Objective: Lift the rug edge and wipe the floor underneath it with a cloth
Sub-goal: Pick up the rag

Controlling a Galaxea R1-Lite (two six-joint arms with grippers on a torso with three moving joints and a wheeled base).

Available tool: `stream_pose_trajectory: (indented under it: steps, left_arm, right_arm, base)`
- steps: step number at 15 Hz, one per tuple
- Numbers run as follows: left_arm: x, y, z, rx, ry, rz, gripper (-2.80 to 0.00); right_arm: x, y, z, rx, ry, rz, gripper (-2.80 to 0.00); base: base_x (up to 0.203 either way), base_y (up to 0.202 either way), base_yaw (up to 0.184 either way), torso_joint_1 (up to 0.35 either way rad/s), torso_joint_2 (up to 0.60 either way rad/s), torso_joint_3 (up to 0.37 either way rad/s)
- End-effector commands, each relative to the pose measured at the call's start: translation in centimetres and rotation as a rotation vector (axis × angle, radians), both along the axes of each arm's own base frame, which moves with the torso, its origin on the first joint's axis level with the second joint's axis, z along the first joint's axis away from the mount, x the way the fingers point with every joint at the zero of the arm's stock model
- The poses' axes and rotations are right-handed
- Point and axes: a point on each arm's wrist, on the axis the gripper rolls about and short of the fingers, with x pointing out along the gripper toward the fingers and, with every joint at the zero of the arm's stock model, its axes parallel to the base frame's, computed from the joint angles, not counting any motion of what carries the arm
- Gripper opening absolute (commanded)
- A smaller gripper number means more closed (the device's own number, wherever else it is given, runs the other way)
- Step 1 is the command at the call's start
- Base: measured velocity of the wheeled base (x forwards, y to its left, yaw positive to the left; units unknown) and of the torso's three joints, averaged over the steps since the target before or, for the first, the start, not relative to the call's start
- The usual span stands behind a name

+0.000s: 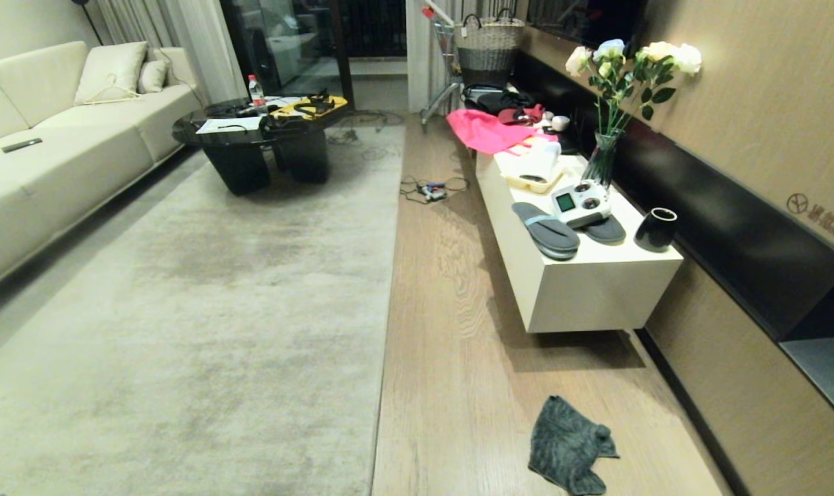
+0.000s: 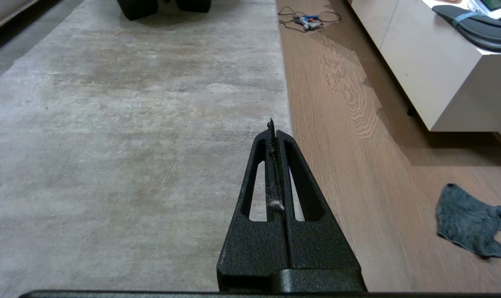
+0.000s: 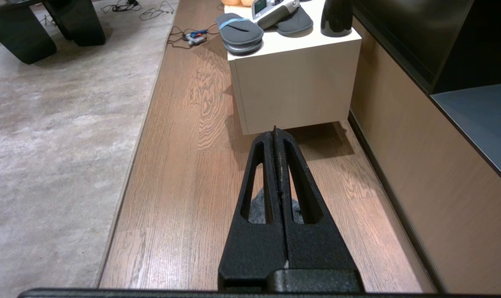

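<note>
The pale mottled rug (image 1: 182,296) lies flat, and its long right edge (image 1: 389,289) runs along the wood-grain floor (image 1: 451,331). A crumpled dark grey-teal cloth (image 1: 568,446) lies on the floor near the front right. Neither arm shows in the head view. My left gripper (image 2: 272,126) hangs shut and empty above the rug edge (image 2: 284,99), with the cloth (image 2: 470,221) off to its side. Shut and empty too, my right gripper (image 3: 275,133) hovers over the floor (image 3: 180,186), and the cloth (image 3: 257,209) peeks through its finger slots, mostly hidden.
A white low cabinet (image 1: 582,289) stands right of the floor strip, carrying dark slippers (image 1: 546,231), a vase of flowers (image 1: 604,162) and a pink bag (image 1: 489,131). Cables (image 1: 432,189) lie on the floor farther on. A black coffee table (image 1: 265,131) and a cream sofa (image 1: 52,145) stand at the left.
</note>
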Motion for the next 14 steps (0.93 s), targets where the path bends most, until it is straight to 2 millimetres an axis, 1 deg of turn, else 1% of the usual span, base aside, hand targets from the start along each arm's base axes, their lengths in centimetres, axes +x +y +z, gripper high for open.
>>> stream_pose_trajectory:
  steps: [1, 14]
  left_arm:
    - [0.01, 0.00, 0.00, 0.000, 0.001, 0.001, -2.80]
    - [0.01, 0.00, 0.02, 0.000, 0.000, 0.001, -2.80]
  right_arm:
    - [0.01, 0.00, 0.01, 0.001, 0.001, -0.001, -2.80]
    - [0.01, 0.00, 0.01, 0.001, 0.001, 0.000, -2.80]
  base:
    - [0.000, 0.000, 0.000, 0.000, 0.00, 0.000]
    - [0.000, 0.000, 0.000, 0.000, 0.00, 0.000]
